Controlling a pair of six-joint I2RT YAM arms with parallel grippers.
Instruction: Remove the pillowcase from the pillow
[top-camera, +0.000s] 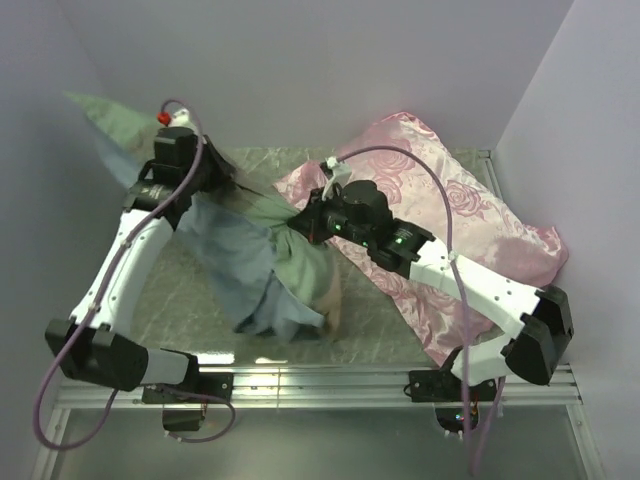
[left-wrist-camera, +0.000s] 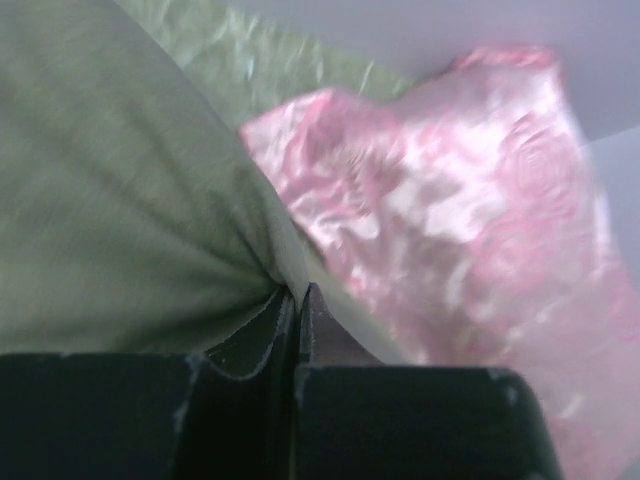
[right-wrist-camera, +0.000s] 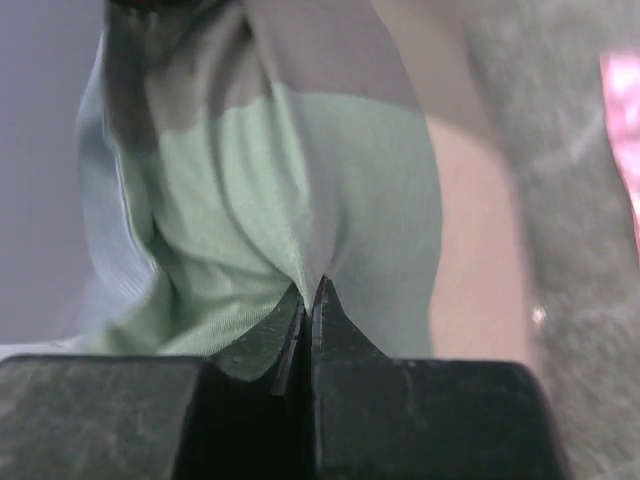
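Closest to the lenses, both pairs of black fingers are pressed together on cloth: the left gripper (left-wrist-camera: 297, 300) pinches a gathered fold of sage-green fabric, and the right gripper (right-wrist-camera: 310, 295) pinches a green-and-beige fold. Both folds belong to the pillowcase (top-camera: 265, 250), which hangs between the two arms. Its green end is raised toward the back left wall and its grey-blue lining droops onto the marbled table (top-camera: 190, 300). No white pillow shows in any view; whether one is inside cannot be told.

Judgement: the cover is light, limp and bunches readily, so a hem or corner would give the best hold; thin folds may slip.

Room is tight. Walls close the left, back and right, the pink rose-patterned cushion (top-camera: 470, 215) fills the right side just beside the cover, and the metal rail (top-camera: 330, 378) bounds the near edge
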